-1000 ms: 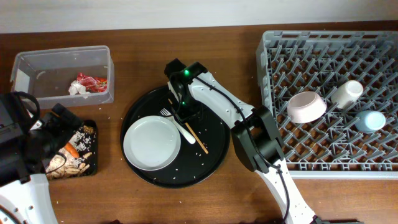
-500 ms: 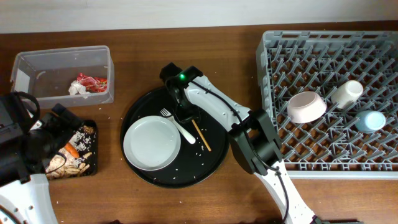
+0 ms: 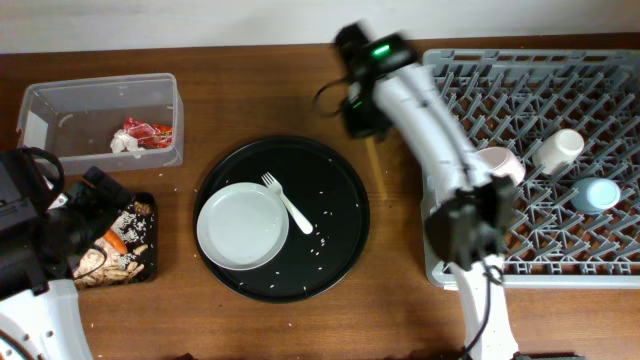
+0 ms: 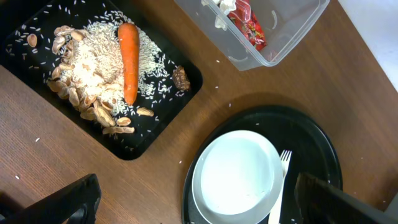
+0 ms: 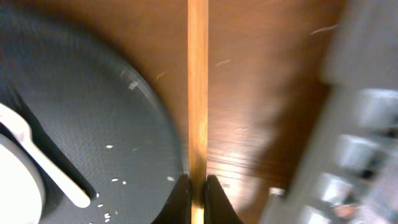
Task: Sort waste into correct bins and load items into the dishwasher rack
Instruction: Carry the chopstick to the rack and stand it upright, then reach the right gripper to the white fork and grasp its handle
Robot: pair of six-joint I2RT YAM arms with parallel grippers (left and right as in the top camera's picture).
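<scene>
Wooden chopstick [image 5: 198, 93] clamped between right jaws, over brown table [image 5: 261, 74]

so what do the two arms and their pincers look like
The right arm and left arm have white links with black joints. The right one shows a green light near its wrist and a thin black cable. The left pincer and right pincer have black fingers.

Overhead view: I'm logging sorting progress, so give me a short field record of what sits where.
right claw: shut on chopstick, over the table between round tray and rack
left claw: open, empty
rack: pinkish bowl, cream cup, blue cup
round tray: plate, fork
clear tub: wrapper
shallow black tray: rice, carrot
</scene>
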